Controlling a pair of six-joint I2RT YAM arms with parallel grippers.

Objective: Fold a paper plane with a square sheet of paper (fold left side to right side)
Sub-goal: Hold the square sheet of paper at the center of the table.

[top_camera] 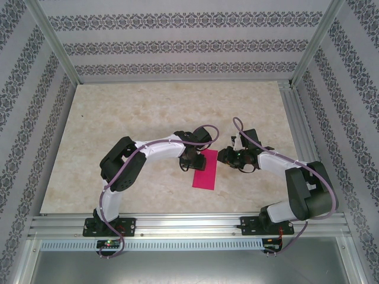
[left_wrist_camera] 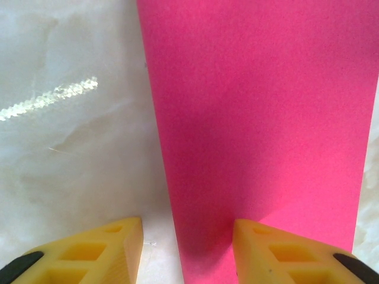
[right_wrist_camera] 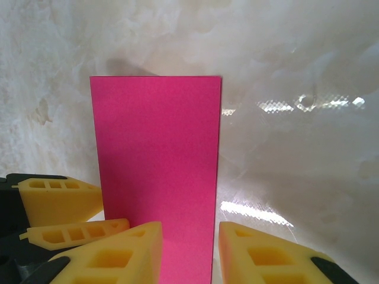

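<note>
The sheet of paper lies flat on the table as a narrow magenta-pink rectangle between the two grippers. My left gripper is at its left long edge. In the left wrist view the paper runs away from the open left gripper, one yellow finger over bare table and the other over the paper. My right gripper is open at the paper's right side. In the right wrist view the right gripper straddles the right long edge of the paper. The left gripper's fingers show at the left.
The marble-look table top stretches behind and to both sides of the paper. An aluminium rail runs along the near edge by the arm bases. Patterned walls and metal posts enclose the table.
</note>
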